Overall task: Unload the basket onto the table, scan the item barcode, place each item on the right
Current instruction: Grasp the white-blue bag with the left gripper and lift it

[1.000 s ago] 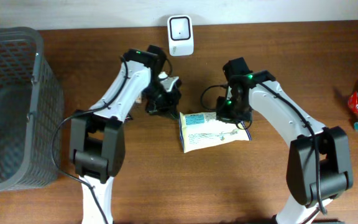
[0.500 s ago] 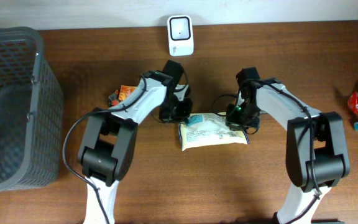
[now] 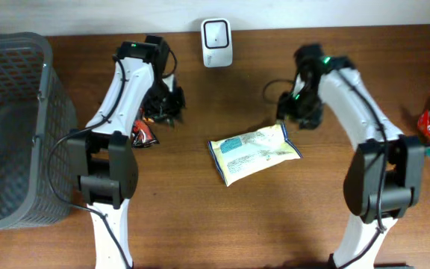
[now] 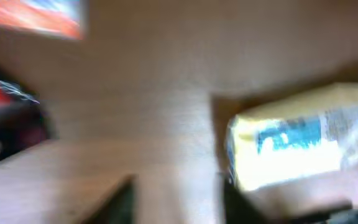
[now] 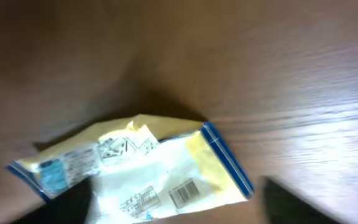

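Packet (image 3: 254, 153) first: the yellow and white snack bag with blue-edged ends lies flat and loose on the table (image 3: 200, 217), held by neither arm. It sits just short of the right claw (image 3: 298, 116), on that claw's front side and a little toward the other arm, its nearest corner close to the fingers but not touching them. From the left claw (image 3: 166, 108) it lies well apart, off toward the right arm and nearer the table's front edge. The right wrist view shows the right claw open, its dark fingers (image 5: 288, 199) spread wide at the frame's bottom edge, the packet (image 5: 135, 168) below them with its printed back up and a small barcode (image 5: 182, 194) showing near the blue-edged end. The left wrist view is badly blurred, yet two dark fingers (image 4: 120, 202) stand apart with bare wood between them, so that claw reads as open and empty; the packet (image 4: 303, 143) is off to its side. A red wrapper (image 3: 144, 133) lies just beside the left claw. The white scanner (image 3: 216, 32) stands behind both claws, between them. A grey basket (image 3: 47, 60) is beyond the left claw's outer side.
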Available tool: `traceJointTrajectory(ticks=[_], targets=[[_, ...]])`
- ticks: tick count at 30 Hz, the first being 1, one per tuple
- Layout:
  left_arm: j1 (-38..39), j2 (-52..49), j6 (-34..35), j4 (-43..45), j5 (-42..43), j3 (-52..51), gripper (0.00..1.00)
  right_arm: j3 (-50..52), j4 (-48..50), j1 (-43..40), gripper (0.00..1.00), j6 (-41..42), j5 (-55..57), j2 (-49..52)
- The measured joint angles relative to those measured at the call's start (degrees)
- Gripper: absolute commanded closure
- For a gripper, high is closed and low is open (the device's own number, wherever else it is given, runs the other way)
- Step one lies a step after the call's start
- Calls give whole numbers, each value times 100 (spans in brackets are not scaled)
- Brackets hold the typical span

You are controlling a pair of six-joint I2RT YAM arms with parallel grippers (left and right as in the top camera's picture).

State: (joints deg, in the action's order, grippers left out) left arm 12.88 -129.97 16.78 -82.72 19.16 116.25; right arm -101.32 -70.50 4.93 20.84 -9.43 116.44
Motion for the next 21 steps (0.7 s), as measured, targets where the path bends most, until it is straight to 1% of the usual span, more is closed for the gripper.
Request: traceJointTrajectory(ticks=[1,3,5,7,8,11,12,13,15,16,19,21], targets=[[162,0,-203,-22,260,-146,1,-238,-118,-157,1,15,20,-4],[586,-7,-472,247,651,-638,1,-413,-186,-540,1,20,44,-4],[949,-4,-595,955,925,-1261,0,-413,-214,-835,1,17,48,-4],[1130,-42,-614,1458,1106,-1683,2,-413,-214,-1016,1,17,61,-2],[1156,-20,-603,1598,1266,-1790,7,-413,-210,-1084,2,17,63,-2],[1191,168,-479,2433,1510,-2173,52,-413,-212,-1117,1,17,61,-2],[1187,170,-439,2601,1508,-2249,69,-413,-212,-1117,1,17,61,-2],[1182,170,-415,2708,1471,-2334,76,-413,-212,-1117,1,20,61,-2],[1180,164,-387,2747,1224,-2365,94,-413,-219,-1117,1,17,61,-2],[1176,162,-306,2750,1078,-2371,100,-413,-219,-1117,2,15,61,-2],[1145,162,-240,2531,785,-2267,100,-413,-212,-1117,1,17,61,-2],[887,131,-236,1974,-76,-1888,100,-413,-219,-1117,2,17,61,-2]])
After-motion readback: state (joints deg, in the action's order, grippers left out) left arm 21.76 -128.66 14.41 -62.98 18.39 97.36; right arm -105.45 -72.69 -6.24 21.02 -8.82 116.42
